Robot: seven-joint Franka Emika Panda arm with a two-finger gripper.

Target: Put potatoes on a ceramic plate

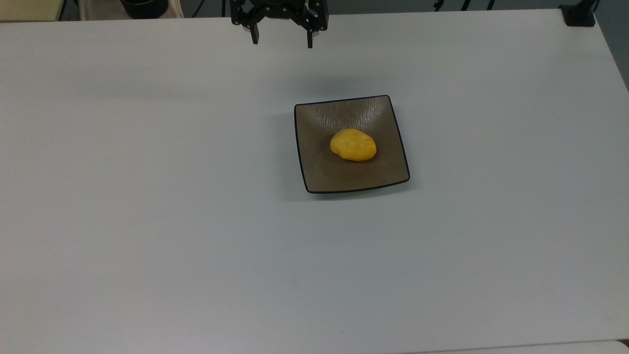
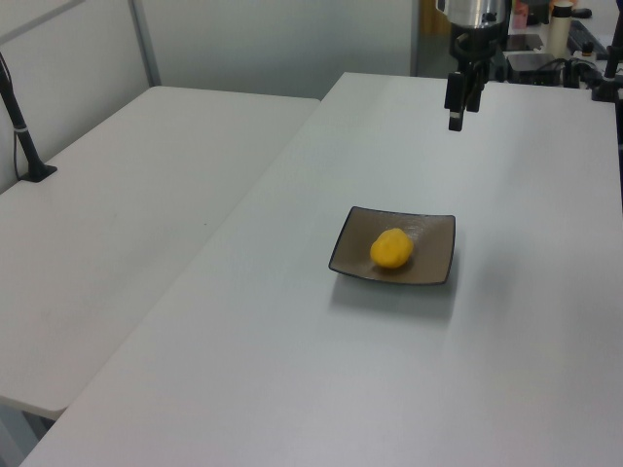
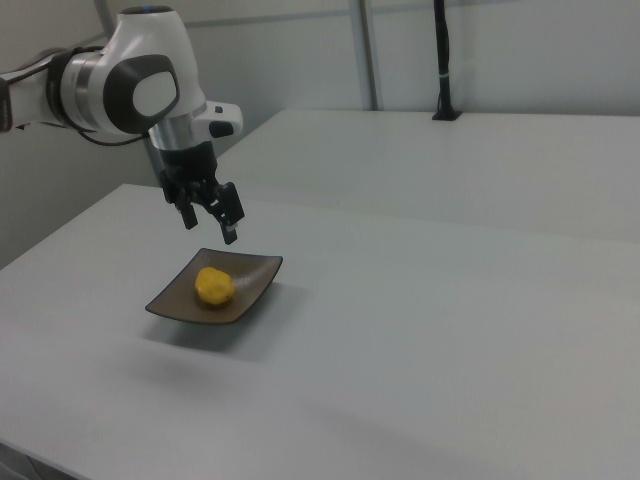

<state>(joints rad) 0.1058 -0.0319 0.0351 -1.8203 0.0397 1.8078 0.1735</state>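
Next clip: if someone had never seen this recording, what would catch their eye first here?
The bright yellow potato stands out at once, lying near the middle of the square brown plate on the pale table. Next comes the black gripper, open and holding nothing, raised above the table and well away from the plate, toward the top view's upper edge. In the right view it hangs above the plate's far side.

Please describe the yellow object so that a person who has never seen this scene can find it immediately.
On the wide white table lies one square brown-grey plate with a thin dark rim. The potato rests near the middle of that plate, apart from the open gripper that hangs above the table's far edge in the top view. It is a small, lumpy, bright yellow oval, the single vivid colour on the table.
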